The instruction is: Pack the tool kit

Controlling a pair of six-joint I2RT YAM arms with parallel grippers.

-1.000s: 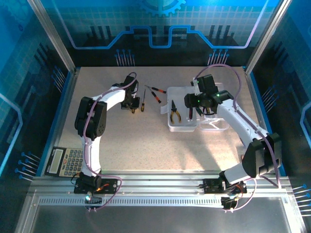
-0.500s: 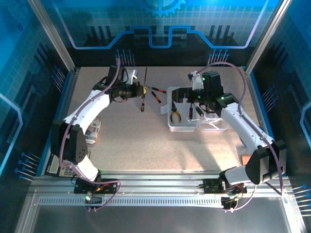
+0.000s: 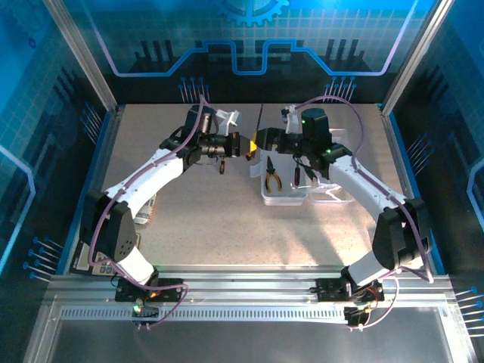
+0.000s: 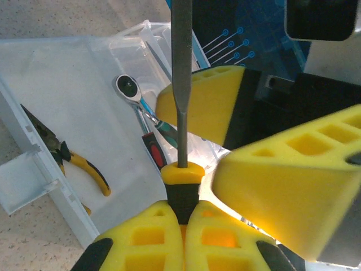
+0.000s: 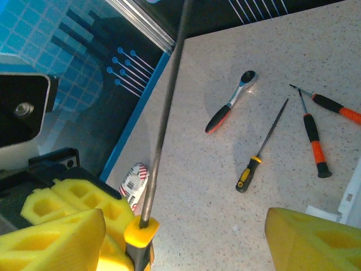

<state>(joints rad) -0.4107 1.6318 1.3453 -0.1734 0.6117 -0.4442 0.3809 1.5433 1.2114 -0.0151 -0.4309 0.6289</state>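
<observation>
Figure: handover of a long tool beside the case. The left gripper [image 4: 181,221] held its yellow foam pads [image 4: 151,240] clamped together on the black-and-yellow handle of the held tool [image 4: 181,84], whose steel shaft stood upright. The right gripper [image 4: 190,138] faced it with fingers apart, one pad on either side of the shaft, and no contact could be made out. The step in hand appeared to be a pass from left to right. It would go best if the right fingers closed squarely on the shaft just above the handle and the left pads released only once that grip was firm, since a slim shaft could swivel in soft foam. Both grippers met above the table, just beside the far left corner of the open clear case [image 3: 287,197]. Inside the case lay the yellow-handled pliers [image 4: 79,166] and a ratchet [image 4: 128,87]. Left of the case lay a second yellow-and-black tool [image 5: 260,151], two red-and-black screwdrivers [image 5: 313,144] and a red-handled ratchet [image 5: 231,103]. A calculator [image 3: 102,251] sat well left of the case, at the near edge. The table [image 3: 227,234] was level, speckled beige, and enclosed by blue printed panels [image 3: 45,113].
</observation>
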